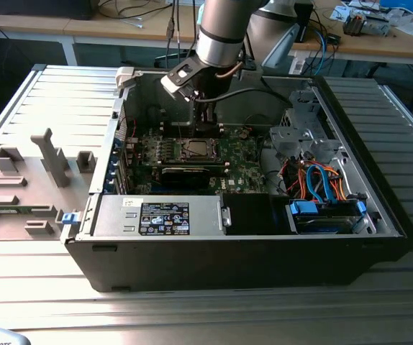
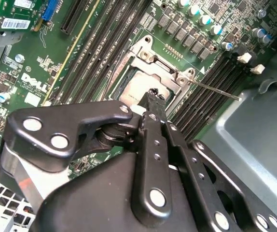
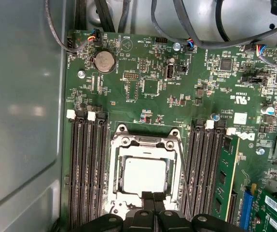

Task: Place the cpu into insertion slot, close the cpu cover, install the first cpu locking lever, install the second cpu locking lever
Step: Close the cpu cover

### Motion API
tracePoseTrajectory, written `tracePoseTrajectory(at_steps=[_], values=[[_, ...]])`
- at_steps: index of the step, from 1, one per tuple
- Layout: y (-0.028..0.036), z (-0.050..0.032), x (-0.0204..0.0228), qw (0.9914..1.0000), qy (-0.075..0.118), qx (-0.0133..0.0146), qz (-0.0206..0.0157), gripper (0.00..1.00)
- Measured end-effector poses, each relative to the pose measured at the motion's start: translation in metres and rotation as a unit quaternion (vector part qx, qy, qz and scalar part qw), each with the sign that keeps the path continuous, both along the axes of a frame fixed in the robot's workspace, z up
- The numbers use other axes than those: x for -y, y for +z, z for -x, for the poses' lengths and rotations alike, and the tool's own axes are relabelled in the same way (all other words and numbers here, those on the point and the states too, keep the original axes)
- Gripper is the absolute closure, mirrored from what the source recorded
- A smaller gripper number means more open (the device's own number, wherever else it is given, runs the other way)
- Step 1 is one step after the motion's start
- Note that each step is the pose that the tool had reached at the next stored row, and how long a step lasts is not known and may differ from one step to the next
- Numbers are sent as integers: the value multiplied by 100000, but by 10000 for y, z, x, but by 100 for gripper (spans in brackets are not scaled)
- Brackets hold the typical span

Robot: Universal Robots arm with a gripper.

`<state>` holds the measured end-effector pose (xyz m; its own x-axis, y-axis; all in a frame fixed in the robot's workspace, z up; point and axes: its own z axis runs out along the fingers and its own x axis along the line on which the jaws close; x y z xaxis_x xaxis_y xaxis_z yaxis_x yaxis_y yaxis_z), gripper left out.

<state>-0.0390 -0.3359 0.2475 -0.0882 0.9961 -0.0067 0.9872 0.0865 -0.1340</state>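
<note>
The cpu lies flat in the insertion slot on the green motherboard, its silver-grey top showing through the window of the cpu cover, which lies down over it. My gripper is shut with nothing between its fingers, its tips just above the cpu's edge. In the second wrist view the gripper hangs over the cpu, and a thin metal locking lever sticks out sideways from the cover. In the exterior view the gripper reaches down into the case above the cpu.
Black memory slots flank the socket on both sides. The grey case wall stands close by. The open computer case holds a drive cage and coloured cables. A grey fixture lies at the exterior view's left.
</note>
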Motion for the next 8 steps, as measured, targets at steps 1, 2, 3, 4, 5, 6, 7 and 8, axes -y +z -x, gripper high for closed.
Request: tracePoseTrajectory(at_steps=[1,2,3,4,5,6,7,8], values=[[1,0,0,100000,-4,-3,7,89],[1,0,0,100000,1,0,0,89],[1,0,0,100000,1,0,2,89],[1,0,0,100000,-1,-3,3,89],[2,0,0,100000,-2,-2,5,89],[2,0,0,100000,-3,-1,4,89],[3,0,0,100000,-2,0,4,89],[3,0,0,100000,0,-2,3,89]])
